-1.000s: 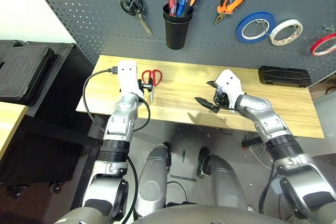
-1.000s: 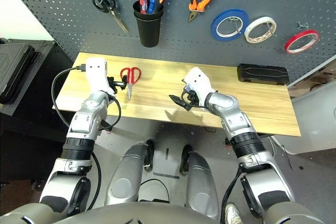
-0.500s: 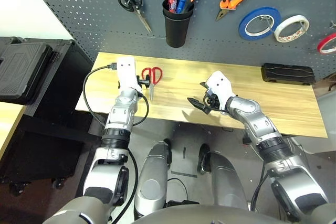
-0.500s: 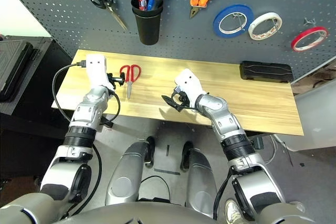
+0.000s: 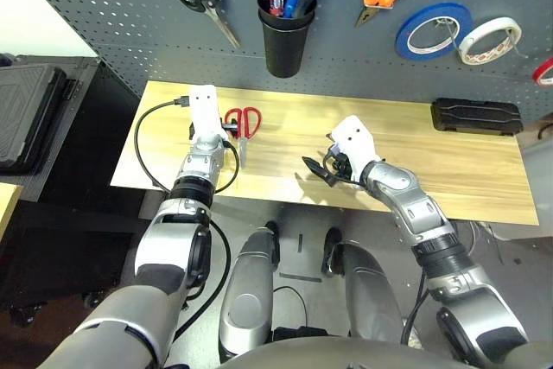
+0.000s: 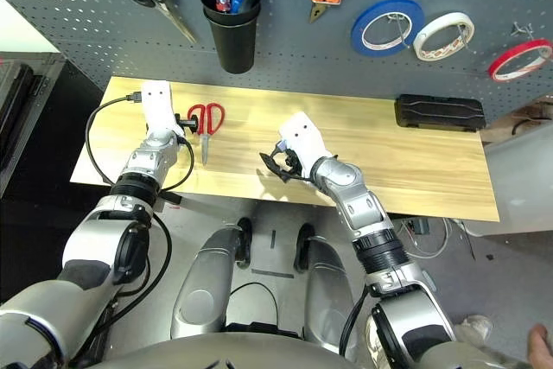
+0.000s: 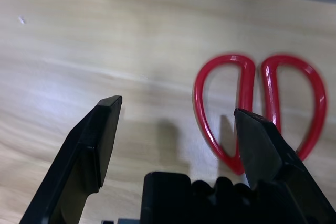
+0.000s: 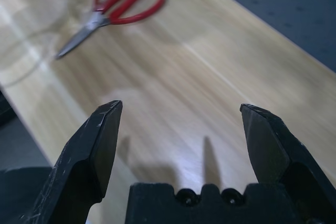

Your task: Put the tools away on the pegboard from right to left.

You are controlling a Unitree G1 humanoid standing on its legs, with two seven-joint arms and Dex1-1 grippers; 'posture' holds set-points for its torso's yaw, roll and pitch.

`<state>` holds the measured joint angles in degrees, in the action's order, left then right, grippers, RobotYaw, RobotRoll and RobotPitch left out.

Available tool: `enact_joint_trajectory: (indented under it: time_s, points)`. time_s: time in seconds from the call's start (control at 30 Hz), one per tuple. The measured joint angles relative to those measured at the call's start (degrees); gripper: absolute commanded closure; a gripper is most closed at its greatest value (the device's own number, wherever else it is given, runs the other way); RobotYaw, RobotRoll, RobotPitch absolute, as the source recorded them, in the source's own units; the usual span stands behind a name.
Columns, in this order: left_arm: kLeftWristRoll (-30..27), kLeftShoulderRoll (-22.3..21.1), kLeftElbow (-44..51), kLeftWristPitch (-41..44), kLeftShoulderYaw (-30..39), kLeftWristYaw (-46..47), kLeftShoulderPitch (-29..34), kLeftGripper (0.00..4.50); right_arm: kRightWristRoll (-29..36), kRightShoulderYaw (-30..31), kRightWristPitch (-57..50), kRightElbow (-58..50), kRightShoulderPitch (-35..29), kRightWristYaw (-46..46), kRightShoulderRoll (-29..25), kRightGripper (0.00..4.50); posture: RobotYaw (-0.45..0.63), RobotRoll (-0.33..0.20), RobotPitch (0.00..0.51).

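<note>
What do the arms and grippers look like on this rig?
Silver segmented forearms with black ribbed wrist bands. Each gripper, left and right, has a white boxy housing and two black wedge-shaped fingers. A black cable loops from the left housing.

Even, bright overhead light fills the scene, and the pale wooden tabletop [image 5: 406, 149] carries soft glare patches, with short dark shadows beneath the 2 black-fingered grippers. In the left wrist view the red-handled scissors [image 7: 260, 103] look soft and blurred, and the near fingers are fairly sharp. The large dark grey pegboard [image 5: 130, 23] bends slightly toward the far corners.
</note>
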<state>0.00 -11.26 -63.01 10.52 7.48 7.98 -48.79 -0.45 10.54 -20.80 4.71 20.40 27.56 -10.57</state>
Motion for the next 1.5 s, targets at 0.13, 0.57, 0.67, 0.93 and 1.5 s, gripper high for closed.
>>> enact_joint_trajectory:
  time_s: [0.13, 0.57, 0.67, 0.93, 1.5]
  points:
    - [0.00, -0.05, -4.55, -1.64, 0.45, 1.02, -1.16, 0.05, 0.04, 0.01, -2.91, -3.84, -0.82, -0.84, 0.13, 0.00, 0.11, 0.000, 0.367]
    - [-0.59, 0.91, -7.29, -2.31, 1.50, 1.35, -2.15, 4.09, 1.28, 0.14, -4.02, -7.05, -1.22, 2.98, -3.82, 0.00, 0.12, 0.000, 0.346]
    - [-1.08, 1.30, -7.21, -2.38, 2.11, 1.49, -2.15, 4.48, 1.90, 0.23, -3.51, -6.93, -1.05, 5.07, -4.97, 0.00, 0.14, 0.000, 0.336]
    - [-2.45, 2.20, -5.17, -2.75, 3.88, 2.87, -1.00, 4.48, 2.62, 1.72, 1.91, -4.00, 0.50, 11.94, -7.55, 0.00, 0.19, 0.000, 0.301]
    - [-9.81, 10.94, 43.18, 1.05, 6.00, 1.80, 20.48, 4.48, 9.59, -1.66, 14.27, 6.11, 5.78, 18.95, -6.99, 0.00, 0.28, 0.000, 0.244]
